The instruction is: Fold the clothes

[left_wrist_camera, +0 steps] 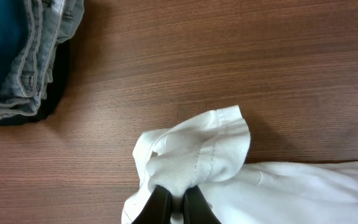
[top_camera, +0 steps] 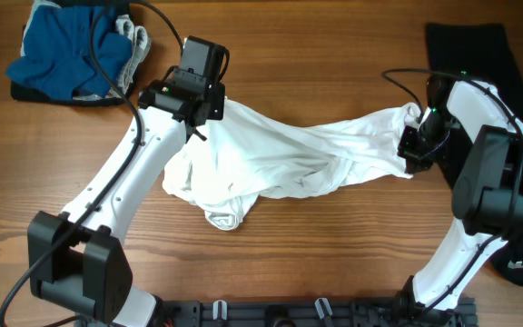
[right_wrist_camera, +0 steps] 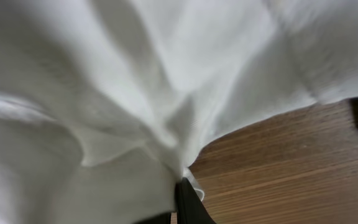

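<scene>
A large white T-shirt (top_camera: 289,159) hangs stretched between my two grippers over the wooden table, a sleeve lying at the lower left. No print shows. My left gripper (top_camera: 196,118) is shut on a hemmed edge of the shirt (left_wrist_camera: 194,158), fingertips pinched together (left_wrist_camera: 178,196). My right gripper (top_camera: 413,136) is shut on the other end; white fabric (right_wrist_camera: 104,93) fills the right wrist view above the fingertips (right_wrist_camera: 180,190).
A pile of blue and grey clothes (top_camera: 71,50) lies at the back left, also in the left wrist view (left_wrist_camera: 17,56). A black garment (top_camera: 479,54) lies at the back right behind the right arm. It runs down the right edge.
</scene>
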### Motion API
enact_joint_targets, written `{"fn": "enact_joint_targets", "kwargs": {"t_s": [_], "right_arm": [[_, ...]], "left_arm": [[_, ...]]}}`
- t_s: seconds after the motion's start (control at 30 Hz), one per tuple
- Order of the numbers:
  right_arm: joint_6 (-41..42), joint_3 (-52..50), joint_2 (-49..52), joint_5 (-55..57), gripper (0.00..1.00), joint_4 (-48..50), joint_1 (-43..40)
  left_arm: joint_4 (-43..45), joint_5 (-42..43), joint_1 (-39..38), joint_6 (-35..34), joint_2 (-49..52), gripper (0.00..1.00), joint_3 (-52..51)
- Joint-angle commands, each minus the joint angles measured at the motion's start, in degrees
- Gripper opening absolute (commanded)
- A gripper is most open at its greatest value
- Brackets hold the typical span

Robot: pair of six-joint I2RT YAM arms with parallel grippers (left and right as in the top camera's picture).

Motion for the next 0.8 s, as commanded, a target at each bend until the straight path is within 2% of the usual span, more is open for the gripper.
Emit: {"fn": "enact_joint_targets", "kwargs": {"t_s": [0.0, 0.23, 0.5, 0.67, 0.77], "right_arm": [[-0.1, 6.3, -5.1, -3.8, 0.04, 0.1, 0.4], [-1.1, 17.4, -14.6, -6.6, 0.04, 1.6, 0.4], [-2.2, 21.3, -20.8, -6.6, 0.04, 4.3, 0.4], [-3.0, 23.7, -22.6, -6.6, 0.04, 4.8, -0.4], [-3.1, 26.4, -24.2, -9.1, 0.04, 4.8, -2.8]], "left_arm": [[1.0, 0.4, 0.5, 0.1, 0.1, 0.04, 0.7], [4.7, -4.5, 0.5, 2.1, -3.3, 0.04, 0.8], [5.7, -5.7, 0.5, 3.1, -11.2, 0.04, 0.8], [7.8, -12.1, 0.5, 3.1, -18.3, 0.04, 0.8], [9.8, -13.2, 0.5, 3.1, -24.3, 0.04, 0.8]]}}
